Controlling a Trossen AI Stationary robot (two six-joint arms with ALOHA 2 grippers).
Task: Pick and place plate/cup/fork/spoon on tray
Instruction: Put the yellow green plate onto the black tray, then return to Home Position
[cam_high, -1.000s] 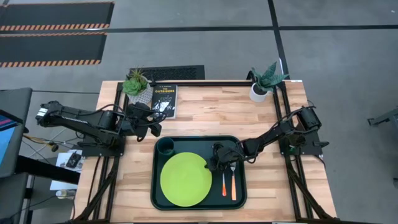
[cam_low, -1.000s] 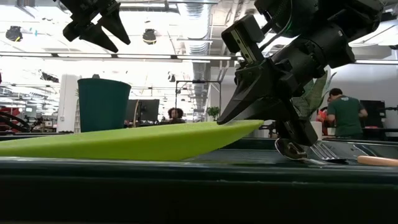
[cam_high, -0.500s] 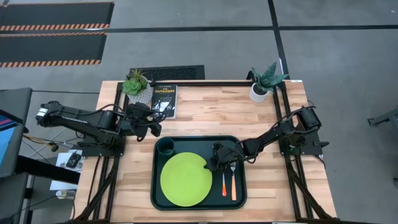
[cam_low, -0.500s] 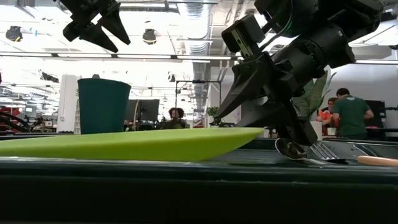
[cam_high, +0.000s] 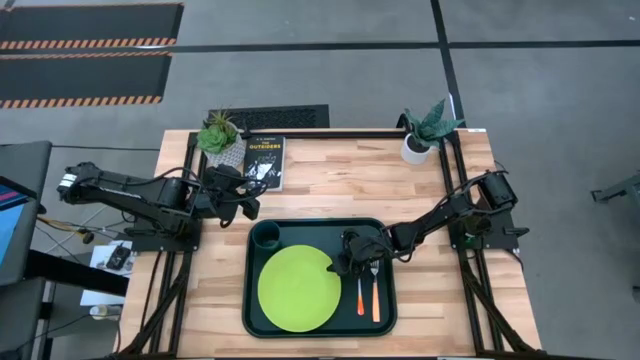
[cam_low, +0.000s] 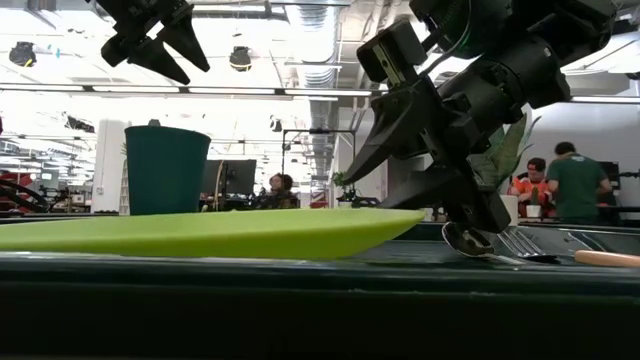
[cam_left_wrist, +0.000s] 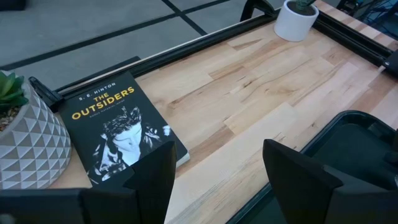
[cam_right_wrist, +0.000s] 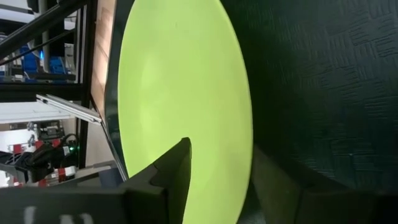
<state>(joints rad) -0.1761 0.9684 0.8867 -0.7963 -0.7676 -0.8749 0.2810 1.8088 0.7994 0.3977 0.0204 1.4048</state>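
Note:
The lime-green plate (cam_high: 299, 288) lies flat on the dark green tray (cam_high: 386, 232). The dark green cup (cam_high: 265, 236) stands upright in the tray's far left corner. The spoon (cam_high: 360, 296) and the fork (cam_high: 376, 299) lie side by side on the tray, right of the plate. My right gripper (cam_low: 365, 192) is open at the plate's right rim (cam_low: 405, 214), one finger (cam_right_wrist: 180, 165) above the plate and the other (cam_right_wrist: 280, 180) over the tray floor. My left gripper (cam_left_wrist: 214, 180) hangs open above the table, beyond the tray's far left corner. My right gripper stands open about the plate's right rim, coming slantwise from the table's right. Its lower finger (cam_low: 420, 192) is close over the rim; whether it touches the plate I cannot tell. The plate rests on the tray.
A black book (cam_high: 264, 160) and a potted plant (cam_high: 219, 135) sit at the table's far left, and a white-potted plant (cam_high: 424, 135) at the far right. Bare wood lies between them, beyond the tray. People stand in the room behind.
My right gripper has opened and let go of the plate's right rim. That rim, held slightly raised a second ago, has dropped, and the plate now lies flat on the tray.

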